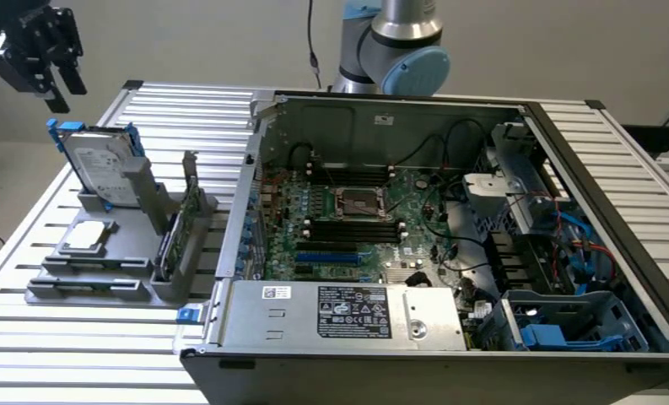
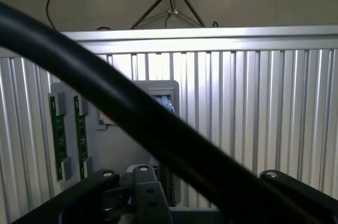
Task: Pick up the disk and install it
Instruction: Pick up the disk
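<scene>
surface: ribbed aluminium table [image 1: 75, 346] | room: pale wall [image 1: 199, 34] | jaws: released, empty, above disk [image 1: 92, 164]

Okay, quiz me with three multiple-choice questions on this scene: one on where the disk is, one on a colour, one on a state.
1. Where is the disk? A in the grey holder beside the computer case; B inside the case; C in the gripper.
2. Its carrier rails are: A red; B blue; C green.
3. The disk is: A lying flat; B standing on edge; C hanging in air.
Answers: 1 A, it sits in the holder; 2 B, blue rails frame it; 3 B, it stands nearly upright.
</scene>
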You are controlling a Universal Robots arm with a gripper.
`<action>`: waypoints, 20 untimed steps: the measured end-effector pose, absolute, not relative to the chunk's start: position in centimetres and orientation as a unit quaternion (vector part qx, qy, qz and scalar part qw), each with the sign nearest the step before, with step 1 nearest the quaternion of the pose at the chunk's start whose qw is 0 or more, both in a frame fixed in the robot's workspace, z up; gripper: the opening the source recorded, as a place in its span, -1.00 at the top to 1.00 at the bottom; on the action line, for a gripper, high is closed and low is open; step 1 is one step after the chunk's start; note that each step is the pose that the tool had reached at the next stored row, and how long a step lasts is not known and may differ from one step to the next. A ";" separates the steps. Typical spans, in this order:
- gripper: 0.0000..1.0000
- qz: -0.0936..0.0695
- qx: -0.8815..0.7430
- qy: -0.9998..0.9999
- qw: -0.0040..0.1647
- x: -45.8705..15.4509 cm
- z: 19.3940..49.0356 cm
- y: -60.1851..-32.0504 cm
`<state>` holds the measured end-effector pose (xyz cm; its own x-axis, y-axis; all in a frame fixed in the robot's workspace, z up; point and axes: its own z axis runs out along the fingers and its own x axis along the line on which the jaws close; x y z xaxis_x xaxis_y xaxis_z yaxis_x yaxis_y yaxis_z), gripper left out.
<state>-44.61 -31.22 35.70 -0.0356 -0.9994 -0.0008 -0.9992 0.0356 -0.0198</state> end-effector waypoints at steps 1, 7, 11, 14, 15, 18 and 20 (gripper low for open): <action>-0.07 -0.006 -0.694 0.720 0.007 -44.6 35.6 -31.2; -0.19 -0.002 -0.694 0.720 0.003 -44.7 35.0 -31.3; -0.19 0.001 -0.694 0.720 -0.001 -44.8 34.6 -31.5; -0.19 0.004 -0.694 0.720 -0.004 -44.8 34.3 -31.6; -0.19 0.005 -0.694 0.720 -0.005 -44.8 34.2 -31.7; -0.19 0.006 -0.694 0.720 -0.006 -44.8 34.1 -32.0; -0.19 0.006 -0.694 0.720 -0.006 -44.8 34.0 -32.3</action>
<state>-44.81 -32.32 34.02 -0.0356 -0.9994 0.0004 -0.9992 0.0356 0.0171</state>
